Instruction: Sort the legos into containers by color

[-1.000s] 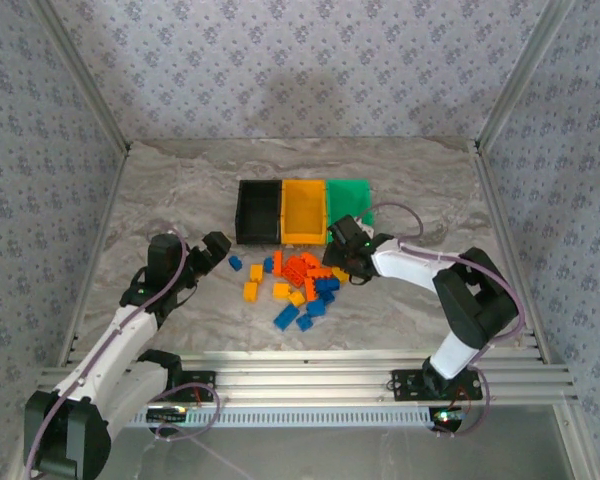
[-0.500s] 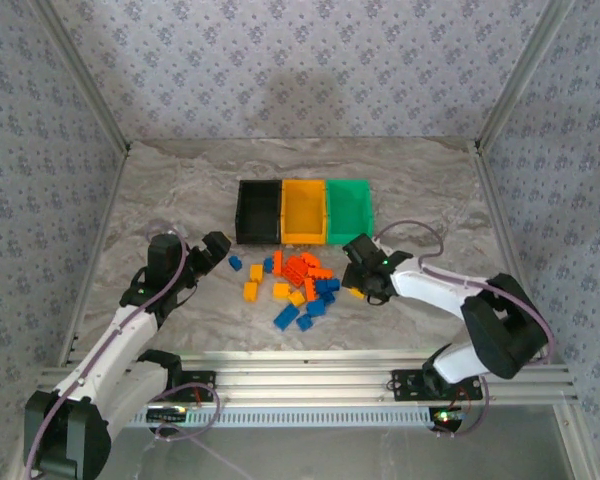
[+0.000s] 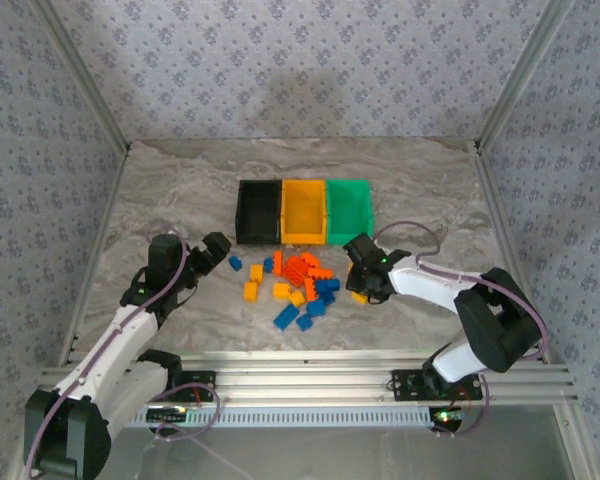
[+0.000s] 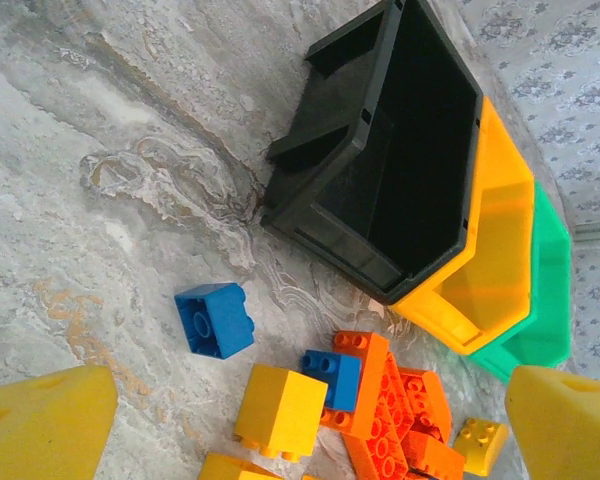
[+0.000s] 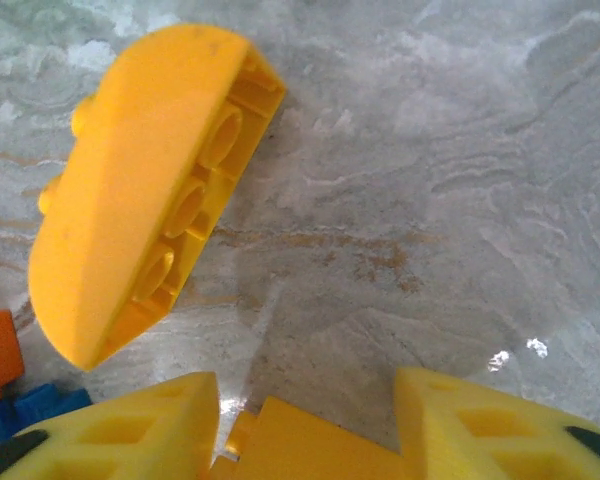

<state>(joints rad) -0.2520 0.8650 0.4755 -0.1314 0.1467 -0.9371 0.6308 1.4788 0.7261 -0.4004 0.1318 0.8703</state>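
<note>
Right end effector (image 3: 361, 291) straddles a yellow-orange lego (image 5: 300, 450) for the matching container (image 3: 304, 212).
Clamped? I cannot tell; left end effector (image 3: 218, 247) wide.

I see my right gripper (image 3: 358, 289) at the lego pile's (image 3: 298, 285) right edge, near the green bin (image 3: 350, 208).

Table (image 3: 180, 200) left of the legos (image 3: 298, 285) lies open — bins (image 3: 303, 211) close off their far side, right claw (image 3: 361, 288) their right.
</note>
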